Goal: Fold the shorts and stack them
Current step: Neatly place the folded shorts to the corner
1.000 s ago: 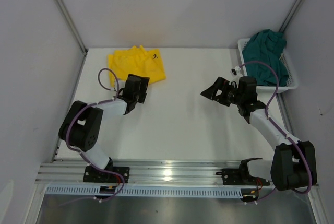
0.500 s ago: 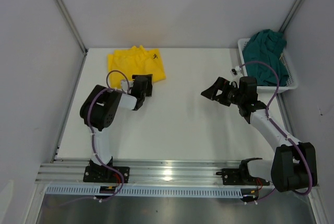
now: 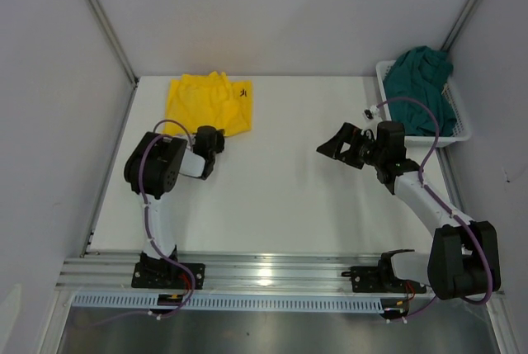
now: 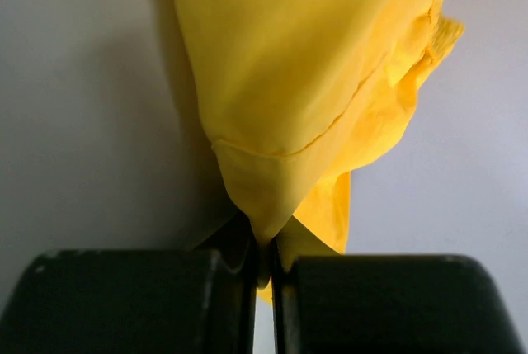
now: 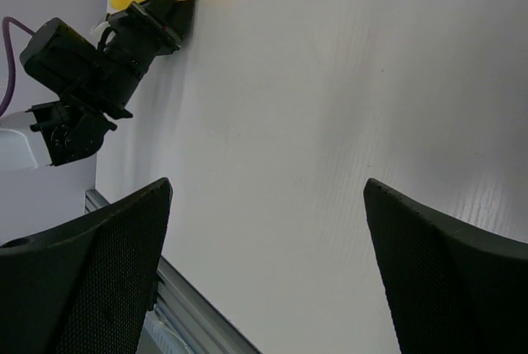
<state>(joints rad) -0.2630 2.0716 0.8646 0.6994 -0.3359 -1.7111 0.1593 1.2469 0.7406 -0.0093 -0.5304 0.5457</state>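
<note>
Left wrist view, left jaws pinching yellow shorts (image 4: 313,82) hem, right jaws wide, empty.

Table: flat white rectangular tabletop (image 3: 289,205), matte, filling the middle of the overhead view.
Far wall: plain pale grey panel (image 3: 280,16), standing at the table's far edge.
Left wall: pale grey panel (image 3: 41,123), along the table's left edge.
Right wall: matching pale grey panel (image 3: 505,98), on the right side.
Corner posts: slim silver metal strips, far left (image 3: 103,20) and far right (image 3: 472,3), where the panels meet.
Near edge: ribbed silver aluminium rail (image 3: 272,270) across the table's near side, with a soft bright reflection at its middle.
Duct: white slotted plastic strip (image 3: 272,300), just nearer than the rail.
Nearest surface: dull grey metal sheet (image 3: 272,333).
Light: soft, even, from above; shadows faint.
</note>
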